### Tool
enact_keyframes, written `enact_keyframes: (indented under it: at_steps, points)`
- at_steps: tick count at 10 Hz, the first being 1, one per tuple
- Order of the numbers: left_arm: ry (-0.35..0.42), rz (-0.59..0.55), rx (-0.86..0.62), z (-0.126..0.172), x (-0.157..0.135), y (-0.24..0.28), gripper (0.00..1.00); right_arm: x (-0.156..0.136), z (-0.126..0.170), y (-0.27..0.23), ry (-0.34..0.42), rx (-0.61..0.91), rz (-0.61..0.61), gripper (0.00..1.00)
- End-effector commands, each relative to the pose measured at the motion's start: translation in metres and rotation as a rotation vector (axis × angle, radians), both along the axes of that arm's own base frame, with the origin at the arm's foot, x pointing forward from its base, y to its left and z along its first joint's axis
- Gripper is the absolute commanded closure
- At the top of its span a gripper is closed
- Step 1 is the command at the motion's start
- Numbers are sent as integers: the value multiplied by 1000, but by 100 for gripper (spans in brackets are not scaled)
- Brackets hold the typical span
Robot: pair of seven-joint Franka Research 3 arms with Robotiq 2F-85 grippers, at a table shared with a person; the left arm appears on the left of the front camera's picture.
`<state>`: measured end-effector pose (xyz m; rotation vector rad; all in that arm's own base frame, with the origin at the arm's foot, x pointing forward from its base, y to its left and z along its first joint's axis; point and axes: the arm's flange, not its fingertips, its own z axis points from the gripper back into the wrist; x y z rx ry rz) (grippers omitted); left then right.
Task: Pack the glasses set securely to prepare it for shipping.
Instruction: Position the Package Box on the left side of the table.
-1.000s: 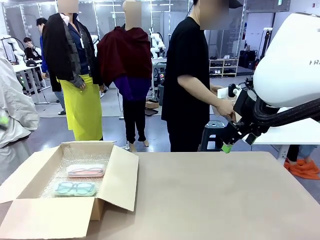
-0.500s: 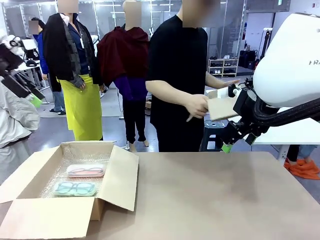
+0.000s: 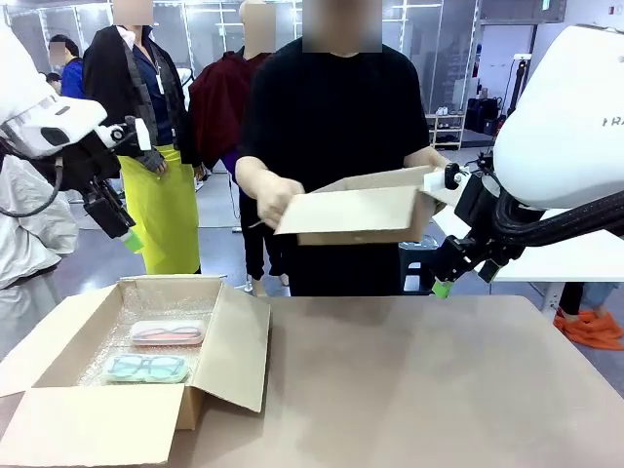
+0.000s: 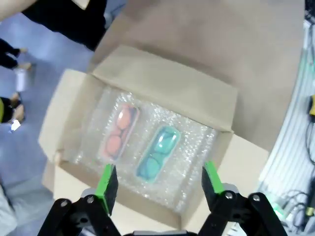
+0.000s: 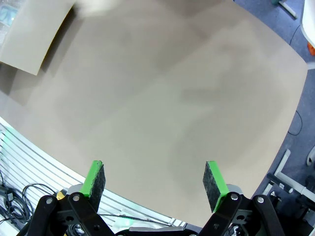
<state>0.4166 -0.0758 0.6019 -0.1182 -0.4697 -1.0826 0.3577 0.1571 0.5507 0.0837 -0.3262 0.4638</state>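
The glasses set lies in an open cardboard box (image 3: 234, 343) lined with bubble wrap, at the table's near left. Its pink case (image 3: 168, 332) sits behind its mint green case (image 3: 146, 368). From the left wrist view I look down into that box (image 4: 162, 84) at the pink case (image 4: 119, 130) and the green case (image 4: 157, 153) side by side. My left gripper (image 3: 129, 239) hangs high above the box, open (image 4: 158, 179) and holding nothing. My right gripper (image 3: 444, 286) is open (image 5: 155, 178) over bare table at the far right.
A person at the far side holds another cardboard box (image 3: 356, 210) in both hands above the table's far edge, close to my right gripper. The brown table (image 3: 409, 390) stretches bare to the right of the open box.
The person has turned to face the table and brought the other cardboard box across in front of them. My left arm has swung in from the left above the open box. The right arm has stayed still.
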Motion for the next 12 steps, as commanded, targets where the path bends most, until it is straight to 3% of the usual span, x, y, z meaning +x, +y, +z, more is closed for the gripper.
enact_keyframes:
  at_steps: [1, 2, 3, 12]
  points:
    - [57, 22, -4, 1, -9, 5, 14, 0, 0, 0, -14, -5, 15, 0]
    - [54, 14, -54, 2, -7, 9, 14, 0, 0, 0, -14, -5, 15, 0]
    - [25, 16, 1, -3, -2, -2, 14, 0, 0, 0, -14, -5, 15, 0]
    - [25, 16, 1, -3, -2, -2, 14, 0, 0, 0, -14, -5, 15, 0]
